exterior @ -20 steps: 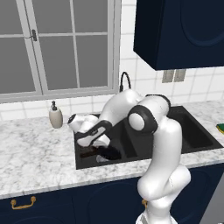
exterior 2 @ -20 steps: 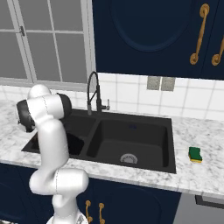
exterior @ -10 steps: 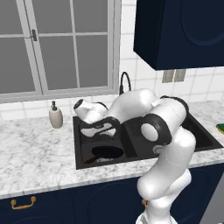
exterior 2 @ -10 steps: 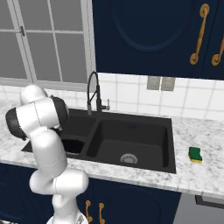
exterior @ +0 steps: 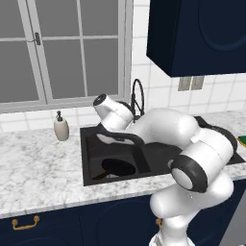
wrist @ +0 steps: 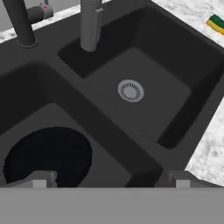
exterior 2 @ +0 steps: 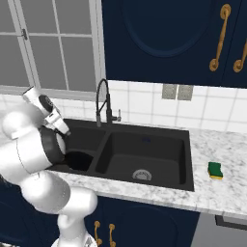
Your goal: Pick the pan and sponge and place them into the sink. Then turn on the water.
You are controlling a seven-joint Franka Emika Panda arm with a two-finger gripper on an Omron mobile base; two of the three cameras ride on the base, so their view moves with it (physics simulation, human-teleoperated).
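The black pan (wrist: 48, 153) lies flat in the left basin of the black sink (wrist: 87, 105), its handle pointing toward the front left corner in the left base view. My gripper (wrist: 109, 181) hangs open above that basin, clear of the pan, with nothing between its fingertips (wrist: 41, 179). In the right base view the pan (exterior 2: 79, 160) is partly hidden behind my arm, below the gripper (exterior 2: 62, 130). The yellow-and-green sponge (exterior 2: 215, 170) lies on the marble counter right of the sink (exterior 2: 188, 144). No water runs from the faucet (exterior 2: 102, 101).
A beige soap dispenser (exterior: 61, 127) stands on the counter left of the sink (exterior: 85, 153). The right basin has a bare grey drain (wrist: 130, 91). The black arched faucet (wrist: 89, 26) rises behind the divider, close to my hand. Dark cabinets hang above.
The gripper opened and let go of the pan, which now rests in the left basin. The hand then rose up and away from it.
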